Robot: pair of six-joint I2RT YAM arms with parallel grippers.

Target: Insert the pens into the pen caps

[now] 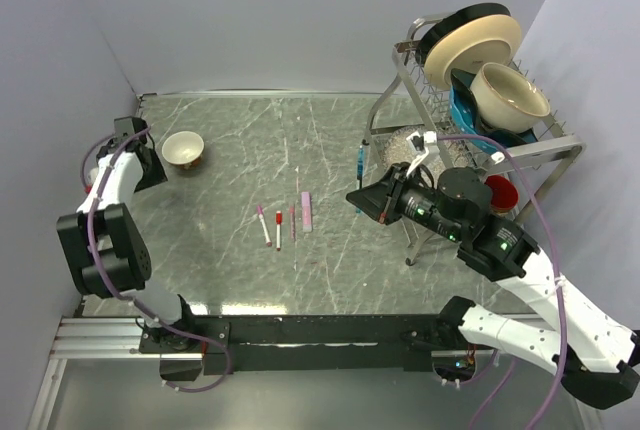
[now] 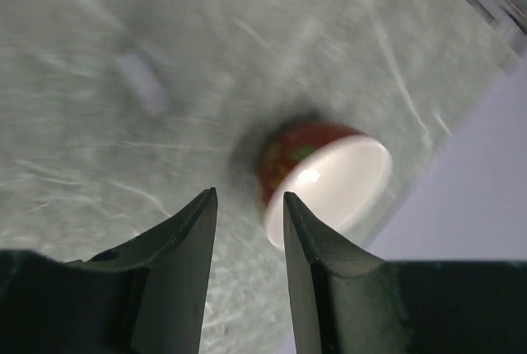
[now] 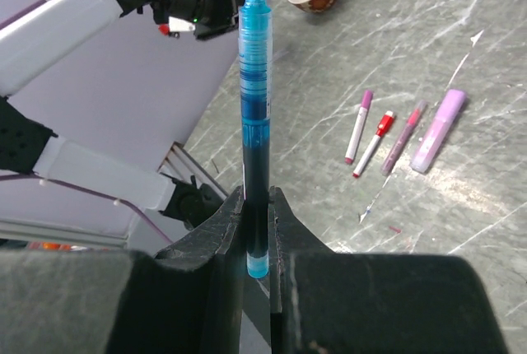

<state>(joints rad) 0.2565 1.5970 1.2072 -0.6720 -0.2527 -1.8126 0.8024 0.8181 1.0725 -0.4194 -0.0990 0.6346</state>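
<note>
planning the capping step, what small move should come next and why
Probably swing the left hand away from the bowl to reach for a cap: it is open and empty, the right hand grips the blue pen bare-tipped, a small pale-lilac piece, likely a cap, lies loose near the bowl.

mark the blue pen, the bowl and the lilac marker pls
blue pen (image 3: 255,107), right wrist view, middle of the barrel.
bowl (image 1: 182,146), top view, bare white inside.
lilac marker (image 1: 306,212), top view, middle of its body.
</note>
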